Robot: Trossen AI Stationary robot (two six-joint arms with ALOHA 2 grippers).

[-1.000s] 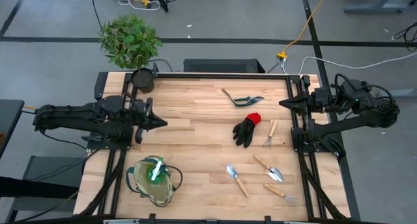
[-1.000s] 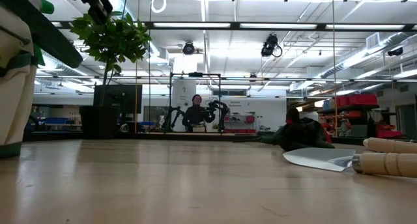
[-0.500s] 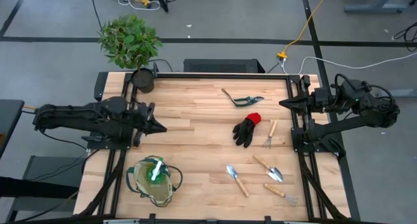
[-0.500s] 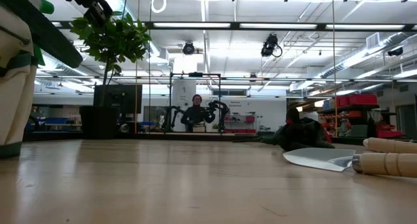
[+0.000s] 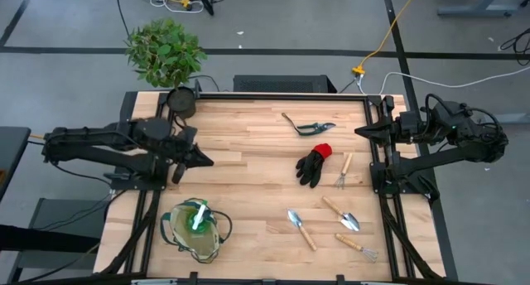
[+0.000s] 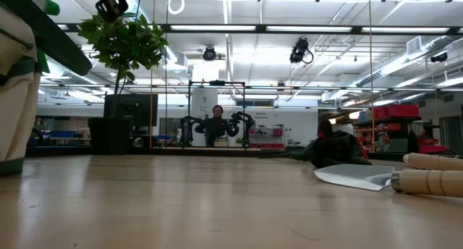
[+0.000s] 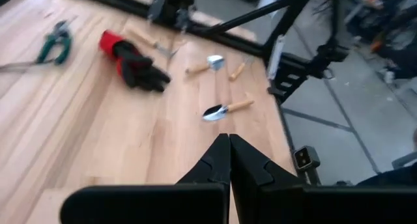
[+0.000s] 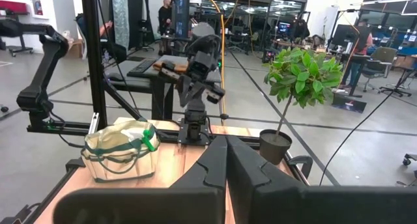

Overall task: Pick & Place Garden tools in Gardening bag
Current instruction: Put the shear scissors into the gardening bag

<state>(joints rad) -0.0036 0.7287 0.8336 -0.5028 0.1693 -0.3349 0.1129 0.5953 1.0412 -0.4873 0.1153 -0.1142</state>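
While the high view spreads the whole table (image 5: 248, 144), the low view shows a person (image 6: 217, 126) seated far behind. The gardening bag (image 5: 195, 229) sits near left, spray bottle (image 5: 199, 215) inside; glove (image 5: 313, 166), shears (image 5: 308, 126) and trowels (image 5: 301, 229) lie right. Left gripper (image 5: 207, 160) and right gripper (image 5: 359, 132) hover pinched closed, holding nothing.

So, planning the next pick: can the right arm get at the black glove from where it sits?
Probably yes. The right gripper waits shut at the table's right edge, and bare wood lies between it and the black glove; only a small hand fork sits beside it.
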